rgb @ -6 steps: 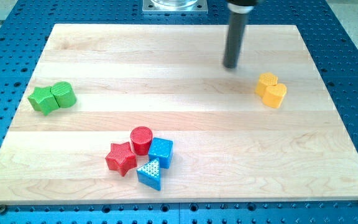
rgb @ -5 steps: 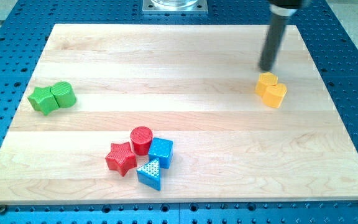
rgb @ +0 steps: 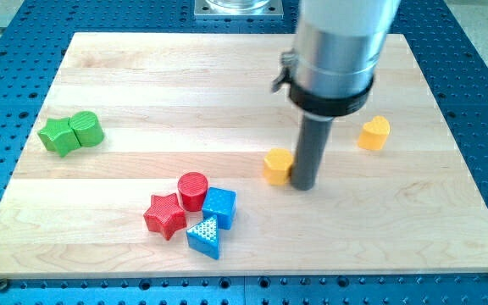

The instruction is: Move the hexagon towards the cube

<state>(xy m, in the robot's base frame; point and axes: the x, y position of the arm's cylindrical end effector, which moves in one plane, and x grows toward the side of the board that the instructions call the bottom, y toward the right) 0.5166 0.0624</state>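
Far off toward the view's left from my tip, near the board's left edge, a green star (rgb: 55, 135) and a green cylinder (rgb: 86, 129) sit touching each other, the star on the outer side.

Closer, down and to the left of my tip, four blocks huddle together: a red star (rgb: 165, 215), a red cylinder (rgb: 193, 190) just above and right of it, a blue cube (rgb: 219, 207) to the right of the cylinder, and a blue triangle (rgb: 204, 235) below the cube, its face speckled white.

The yellow hexagon (rgb: 278, 165) lies just at the left of my tip (rgb: 303, 186), touching the rod or very nearly so; I cannot tell which. It stands between my tip and the blue cube, up and to the right of the cube and apart from it.

My tip is a bare rod with no jaws to open or close; it holds nothing and rests on the wooden board (rgb: 142, 85) near the middle.

Up and to the right of my tip, well apart from it, a yellow heart-like block (rgb: 374, 133) sits alone.
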